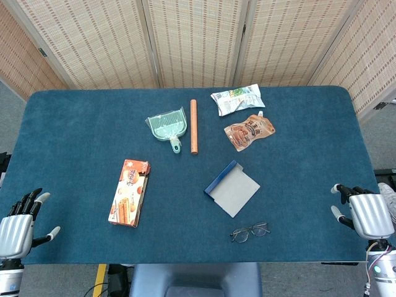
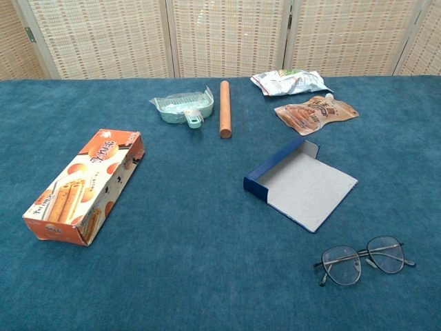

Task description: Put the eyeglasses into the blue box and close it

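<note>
1. One pair of eyeglasses (image 1: pixel 250 232) lay on the blue tablecloth (image 1: pixel 74 130) near the front edge, lenses side by side, its long axis running left to right with a slight upward tilt toward the right. It sat to the left of the right hand (image 1: pixel 365 213), well apart from it and untouched.
2. One blue box (image 1: pixel 232 189) lay open just behind the eyeglasses, its grey inside facing up and its long axis diagonal, with the raised blue wall on the side toward the left hand (image 1: pixel 21 226).
3. The right hand hovered above the table's right front edge, back upward, fingers apart and pointing left, holding nothing.
4. The left hand sat at the left front corner, fingers spread and raised, thumb out to the right, holding nothing.
5. Nearer the left hand lay one orange biscuit box (image 1: pixel 130 192), lengthwise front to back.
6. Further back were one green dustpan (image 1: pixel 167 125), one wooden rod (image 1: pixel 193 126) and two snack pouches: one orange (image 1: pixel 249 131), one white-green (image 1: pixel 237 99).
</note>
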Robot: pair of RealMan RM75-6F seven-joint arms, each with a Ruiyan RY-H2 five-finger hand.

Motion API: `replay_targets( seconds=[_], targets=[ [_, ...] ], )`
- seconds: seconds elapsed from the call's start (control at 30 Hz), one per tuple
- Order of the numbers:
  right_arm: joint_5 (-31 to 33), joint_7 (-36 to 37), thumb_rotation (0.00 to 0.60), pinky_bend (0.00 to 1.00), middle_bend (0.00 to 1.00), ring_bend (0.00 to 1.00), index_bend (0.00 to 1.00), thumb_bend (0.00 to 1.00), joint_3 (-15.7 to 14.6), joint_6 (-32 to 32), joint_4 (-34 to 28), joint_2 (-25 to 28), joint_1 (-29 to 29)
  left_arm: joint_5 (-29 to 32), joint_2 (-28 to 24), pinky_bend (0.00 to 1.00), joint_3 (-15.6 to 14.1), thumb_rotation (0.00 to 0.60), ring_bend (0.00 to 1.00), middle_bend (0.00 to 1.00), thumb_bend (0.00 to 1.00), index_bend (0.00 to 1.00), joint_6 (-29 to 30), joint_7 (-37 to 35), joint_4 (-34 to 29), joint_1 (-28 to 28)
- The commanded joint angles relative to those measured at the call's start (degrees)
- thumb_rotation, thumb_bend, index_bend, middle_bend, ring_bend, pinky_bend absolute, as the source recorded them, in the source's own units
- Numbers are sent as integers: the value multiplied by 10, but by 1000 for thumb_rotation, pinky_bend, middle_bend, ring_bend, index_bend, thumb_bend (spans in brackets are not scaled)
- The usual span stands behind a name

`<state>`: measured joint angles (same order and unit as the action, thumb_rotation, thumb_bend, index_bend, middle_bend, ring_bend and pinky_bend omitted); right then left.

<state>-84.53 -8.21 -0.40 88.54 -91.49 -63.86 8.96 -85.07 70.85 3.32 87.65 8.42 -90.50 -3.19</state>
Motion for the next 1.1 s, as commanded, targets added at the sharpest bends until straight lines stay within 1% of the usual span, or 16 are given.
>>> replay_targets(
  seconds=[0.03,0.3,0.4,0.47,0.57,0.67,0.77,0.83,0.9,1.1],
  targets=[
    [-4,3,600,624,604,564,411,257,1,2,-3,0,-5,0,0,238,0,600,148,137,186,216,0,0,-1,0],
    [-37,-3,600,624,610,565,411,257,-3,8,-18,1,-15,3,-5,238,-1,600,147,137,187,216,1,1,-6,1],
    [-47,-8,600,636,634,593,411,257,-5,1,-31,8,-13,5,-6,238,0,600,147,137,186,216,2,-1,-6,2],
    [-61,-18,600,676,661,633,411,256,-9,-11,-42,9,-7,6,-8,238,-1,600,147,137,187,217,1,-3,-6,3],
    [-79,-32,600,761,710,702,411,256,-18,-46,-58,3,8,6,-8,238,-3,600,147,137,187,227,1,-6,-6,4],
    [-97,-55,600,877,810,812,411,256,-27,-96,-73,-14,32,3,-9,238,-5,600,147,137,187,233,2,-10,-6,5],
    [-100,-70,600,952,902,913,411,256,-34,-153,-82,-33,57,3,-11,238,-6,600,147,137,187,233,5,-14,-5,8],
    [-89,-80,600,977,941,962,411,256,-31,-194,-81,-50,75,6,-12,238,-6,600,147,137,187,233,7,-18,-3,11],
    [-77,-92,600,986,961,989,411,256,-28,-224,-77,-71,89,8,-13,238,-7,600,147,137,186,233,8,-21,-1,13],
    [-52,-114,600,991,975,1000,411,256,-25,-287,-63,-118,118,11,-17,238,-10,600,147,137,186,233,11,-27,1,20]
  ],
)
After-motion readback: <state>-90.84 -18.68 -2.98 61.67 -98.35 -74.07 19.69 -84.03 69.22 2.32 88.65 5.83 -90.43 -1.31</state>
